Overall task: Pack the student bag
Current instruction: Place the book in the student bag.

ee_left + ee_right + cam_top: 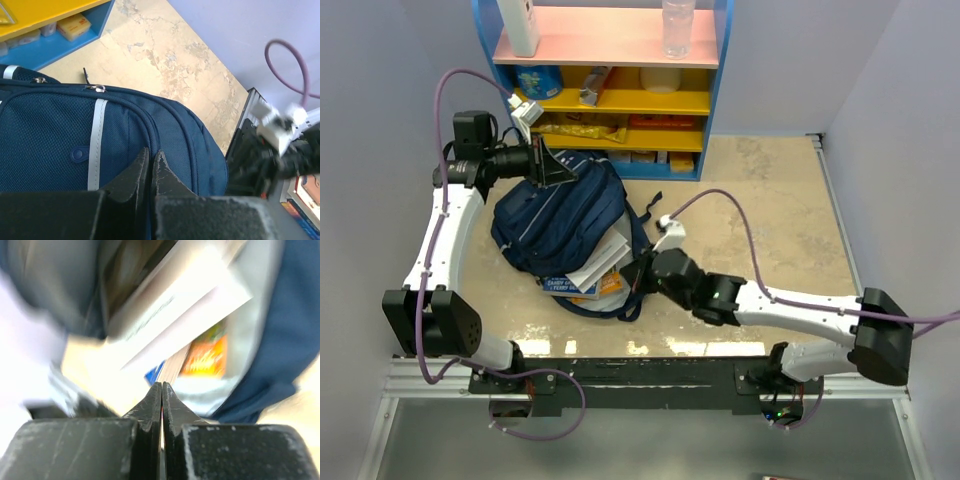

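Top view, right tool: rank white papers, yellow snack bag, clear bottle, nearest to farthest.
1. White papers, sticking out of the backpack, just left of the right tool.
2. Yellow snack bag, on the lower yellow shelf.
3. Clear bottle, on the pink shelf.

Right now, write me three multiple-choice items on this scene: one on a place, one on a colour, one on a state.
1. Where does the student bag lie?
A. On the table, in front of the shelf
B. On the shelf's top board
C. Hanging from a wall hook

2. What colour is the stripe on its front pocket?
A. Red
B. Light grey
C. Yellow

3. How does the right tool stand?
A. Wide open
B. Clamped on a bottle
C. Shut, tips together

Answers: 1 A, the top view shows it flat on the tabletop by the shelf; 2 B, the left wrist view shows a pale stripe on navy; 3 C, the right wrist view shows no gap at its tips.
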`<state>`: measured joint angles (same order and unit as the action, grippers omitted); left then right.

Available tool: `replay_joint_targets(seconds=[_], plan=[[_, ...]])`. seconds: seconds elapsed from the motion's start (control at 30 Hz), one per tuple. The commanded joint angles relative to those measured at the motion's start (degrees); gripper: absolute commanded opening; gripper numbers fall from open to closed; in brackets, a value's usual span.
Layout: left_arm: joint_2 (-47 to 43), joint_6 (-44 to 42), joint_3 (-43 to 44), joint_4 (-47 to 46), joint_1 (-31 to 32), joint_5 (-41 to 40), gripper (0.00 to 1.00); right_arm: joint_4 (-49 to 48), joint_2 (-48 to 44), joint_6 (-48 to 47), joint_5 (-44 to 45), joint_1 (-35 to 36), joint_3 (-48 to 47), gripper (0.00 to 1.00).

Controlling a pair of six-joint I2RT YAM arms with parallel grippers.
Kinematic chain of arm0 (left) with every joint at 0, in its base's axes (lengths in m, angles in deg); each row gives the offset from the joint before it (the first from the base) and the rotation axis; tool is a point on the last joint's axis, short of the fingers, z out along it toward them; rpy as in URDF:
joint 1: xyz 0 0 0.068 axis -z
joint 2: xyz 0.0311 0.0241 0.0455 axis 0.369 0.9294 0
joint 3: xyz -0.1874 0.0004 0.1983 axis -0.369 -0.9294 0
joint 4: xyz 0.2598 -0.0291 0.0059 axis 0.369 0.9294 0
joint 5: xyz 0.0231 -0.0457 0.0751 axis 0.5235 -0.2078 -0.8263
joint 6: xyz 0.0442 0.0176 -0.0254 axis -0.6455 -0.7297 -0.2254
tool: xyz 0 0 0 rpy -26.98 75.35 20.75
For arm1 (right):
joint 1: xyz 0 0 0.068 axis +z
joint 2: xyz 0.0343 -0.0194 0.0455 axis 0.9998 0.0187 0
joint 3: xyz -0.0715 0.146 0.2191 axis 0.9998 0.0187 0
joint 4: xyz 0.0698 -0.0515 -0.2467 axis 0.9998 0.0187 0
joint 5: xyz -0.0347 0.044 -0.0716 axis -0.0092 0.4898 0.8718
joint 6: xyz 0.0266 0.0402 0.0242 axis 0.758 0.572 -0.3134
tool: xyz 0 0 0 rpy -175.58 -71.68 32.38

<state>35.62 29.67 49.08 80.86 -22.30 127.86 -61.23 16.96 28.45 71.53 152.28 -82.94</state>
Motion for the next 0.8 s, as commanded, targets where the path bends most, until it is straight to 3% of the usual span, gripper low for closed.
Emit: replay_joint_targets(seconds=[0.0,0.1,0.37,0.53,0.77], plan=[[-4.16,4.43,1.56,-9.47,2.49,2.54,0.00,-3.73,3.59,-9.94,3.93,8.52,-3.55,0.00],[-4.24,5.57,2.00,-10.09,2.93,2.36,0.00,-4.70,9.39,-12.14,4.01,11.52,-7.15,0.00],[-4.86,5.22,3.49,-8.78,3.11,2.27,0.00,-9.18,23.71,-13.54,3.48,11.44,-15.14,0.00],[-4.33,3.47,4.20,-6.84,3.02,2.01,0.00,-6.73,27.60,-14.96,3.93,11.18,-19.72,0.00],[-4.24,2.06,4.28,-5.52,3.11,2.09,0.00,-3.04,29.53,-13.20,6.73,11.00,-17.80,0.00]])
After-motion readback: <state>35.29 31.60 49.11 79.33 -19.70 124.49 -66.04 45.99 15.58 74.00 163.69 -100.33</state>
